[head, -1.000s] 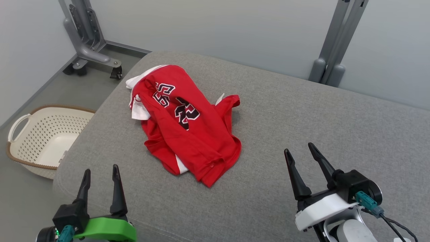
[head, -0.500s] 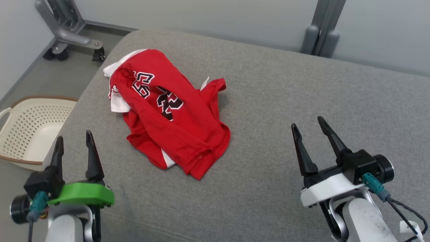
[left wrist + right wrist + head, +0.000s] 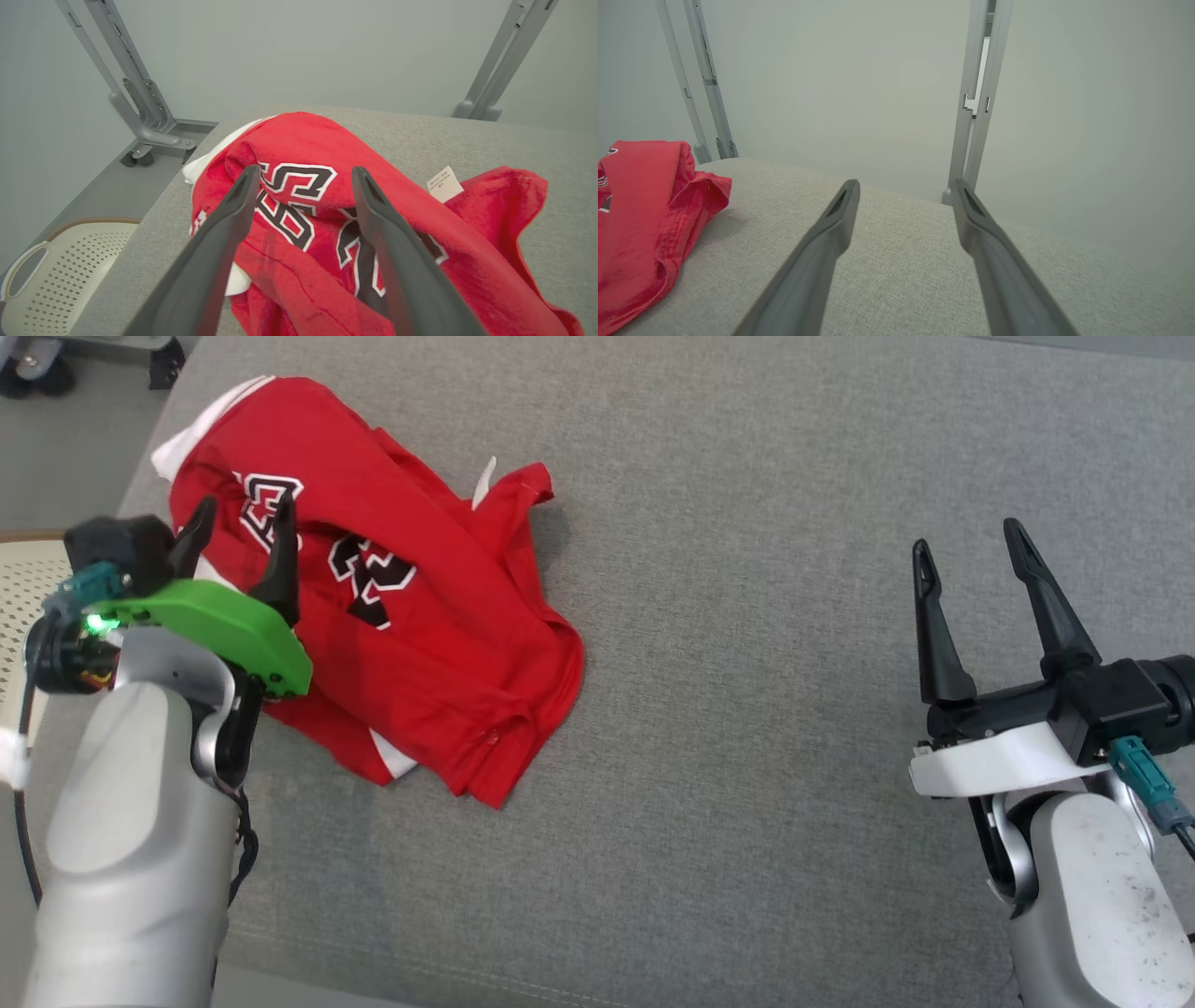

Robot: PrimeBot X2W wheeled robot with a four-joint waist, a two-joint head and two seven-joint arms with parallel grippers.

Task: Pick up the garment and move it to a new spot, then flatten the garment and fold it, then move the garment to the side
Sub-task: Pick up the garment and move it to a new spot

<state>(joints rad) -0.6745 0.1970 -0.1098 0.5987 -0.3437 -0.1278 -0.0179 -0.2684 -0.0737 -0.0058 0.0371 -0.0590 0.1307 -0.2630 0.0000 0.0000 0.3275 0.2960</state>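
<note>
Red and crumpled, the garment lies in a heap on the left part of the grey cushion. It has black and white numbers and a small white tag. The left jaws are wide open and hold nothing. Their dark fingers point at the numbers, above the garment's left side. The right jaws are wide open too, over bare cushion, well apart from the garment. A white basket sits on the floor.

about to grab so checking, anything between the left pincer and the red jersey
Nothing visible does. The left pincer is open and points straight at the red jersey, with no object between them.
</note>
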